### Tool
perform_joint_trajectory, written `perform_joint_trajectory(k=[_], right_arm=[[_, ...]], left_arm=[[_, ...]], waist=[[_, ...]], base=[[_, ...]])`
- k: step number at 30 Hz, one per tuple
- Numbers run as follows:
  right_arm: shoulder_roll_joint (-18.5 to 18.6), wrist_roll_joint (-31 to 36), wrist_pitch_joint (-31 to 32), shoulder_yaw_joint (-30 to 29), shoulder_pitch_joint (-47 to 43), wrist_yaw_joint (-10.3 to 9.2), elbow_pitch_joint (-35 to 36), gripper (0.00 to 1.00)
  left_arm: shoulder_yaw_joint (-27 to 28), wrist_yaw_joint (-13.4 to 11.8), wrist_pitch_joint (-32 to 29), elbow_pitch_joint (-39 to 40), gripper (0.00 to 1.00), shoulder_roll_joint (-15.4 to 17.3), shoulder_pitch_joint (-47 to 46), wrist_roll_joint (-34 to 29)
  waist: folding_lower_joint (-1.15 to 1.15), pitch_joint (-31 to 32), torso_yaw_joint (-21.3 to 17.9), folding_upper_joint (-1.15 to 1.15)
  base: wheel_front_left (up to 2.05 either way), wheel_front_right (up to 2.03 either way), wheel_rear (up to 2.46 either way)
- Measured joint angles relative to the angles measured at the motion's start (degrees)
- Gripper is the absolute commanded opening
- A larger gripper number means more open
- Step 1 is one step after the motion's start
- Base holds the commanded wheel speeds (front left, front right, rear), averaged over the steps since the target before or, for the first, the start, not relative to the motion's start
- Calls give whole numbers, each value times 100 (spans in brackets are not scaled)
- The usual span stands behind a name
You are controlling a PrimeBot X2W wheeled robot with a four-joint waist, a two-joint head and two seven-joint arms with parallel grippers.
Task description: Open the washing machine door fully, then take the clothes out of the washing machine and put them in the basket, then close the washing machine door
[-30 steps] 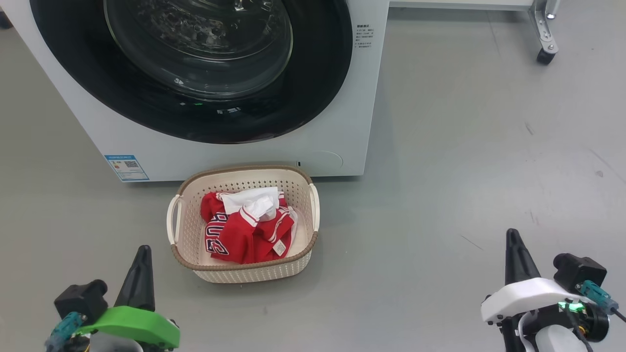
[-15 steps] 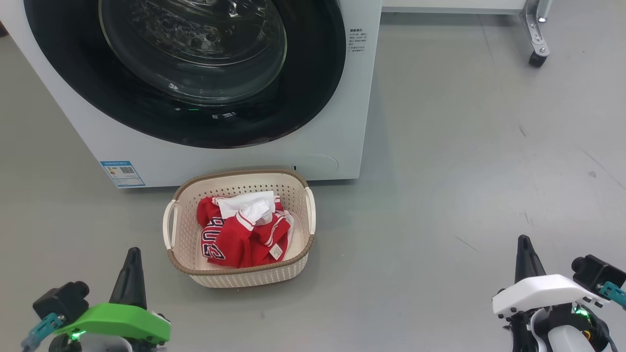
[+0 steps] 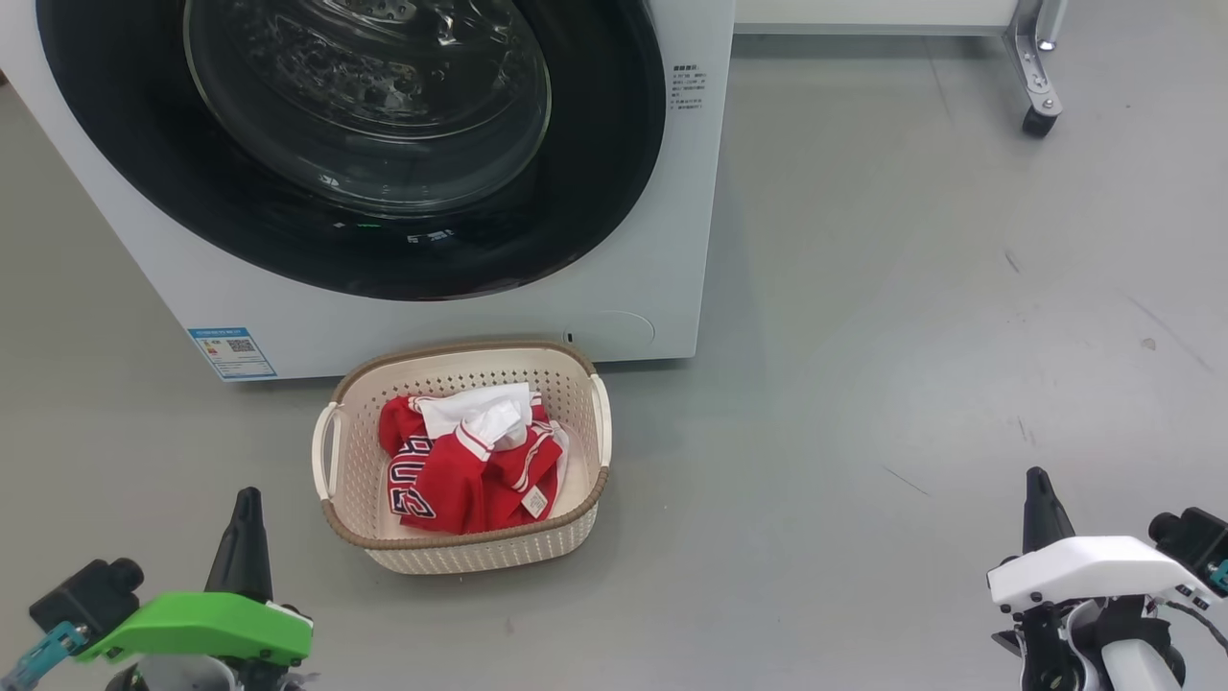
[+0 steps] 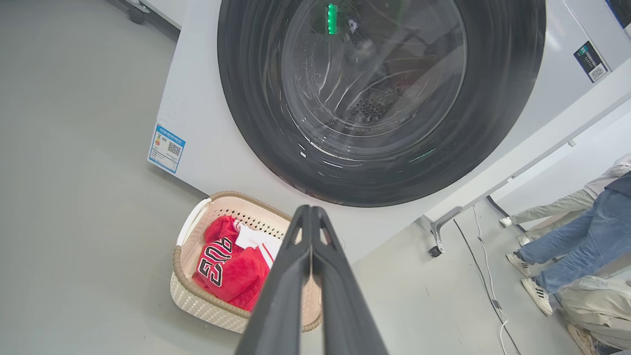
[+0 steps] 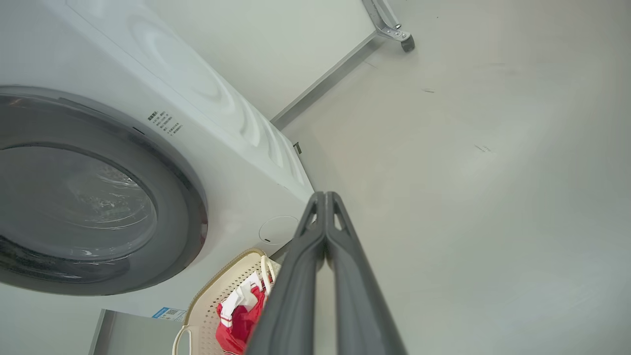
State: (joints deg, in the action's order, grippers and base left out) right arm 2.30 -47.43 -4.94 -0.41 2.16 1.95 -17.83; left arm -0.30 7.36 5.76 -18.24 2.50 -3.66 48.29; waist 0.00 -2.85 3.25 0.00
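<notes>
1. Down on the grey floor (image 3: pixel 863 384), just in front of the washing machine (image 3: pixel 662 288), sits the basket (image 3: pixel 460 347), with the clothes (image 3: pixel 460 470) bundled inside: a red heap, white lining on top.
2. Now the washing machine door (image 3: pixel 614 173): it looks flush against the front, with the glass bowl bulging out towards the robot.
3. The left gripper (image 3: pixel 247 499) and right gripper (image 3: pixel 1036 477) hang low, well apart from everything. Both have their fingers pinched together and nothing between them.
4. My read is that unloading and closing both look done. At most, the next move is checking the latch, which I can't judge from here.
5. The basket's mouth points up. Its long axis seems to run side to side, roughly along the machine's front, with a handle at each end. The crumpled jerseys show no clear axis.
</notes>
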Motion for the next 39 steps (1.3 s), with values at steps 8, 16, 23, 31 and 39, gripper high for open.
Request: perform_joint_trajectory(k=[8, 16, 23, 31, 39], right_arm=[[-2, -530, 130, -108, 20, 53, 18, 0], [-3, -1194, 322, -219, 85, 151, 42, 0], [-4, -1715, 446, -310, 85, 203, 54, 0], [-7, -2296, 597, -412, 90, 253, 76, 0], [-9, -2897, 769, -512, 94, 324, 87, 0]], left_arm=[[36, 0, -146, 24, 0, 0, -1, 485], [112, 0, -327, 48, 0, -2, -1, 1155], [191, 0, -477, 68, 0, -5, -1, 1661], [234, 0, -628, 109, 0, -7, -2, 2242], [320, 0, -809, 178, 0, -10, -4, 2872]], waist=[[0, 32, -39, 0], [0, 73, -89, 0], [0, 105, -128, 0], [0, 142, -171, 0], [0, 179, -217, 0]], base=[[0, 0, 0], [0, 0, 0], [0, 0, 0], [0, 0, 0], [0, 0, 0]])
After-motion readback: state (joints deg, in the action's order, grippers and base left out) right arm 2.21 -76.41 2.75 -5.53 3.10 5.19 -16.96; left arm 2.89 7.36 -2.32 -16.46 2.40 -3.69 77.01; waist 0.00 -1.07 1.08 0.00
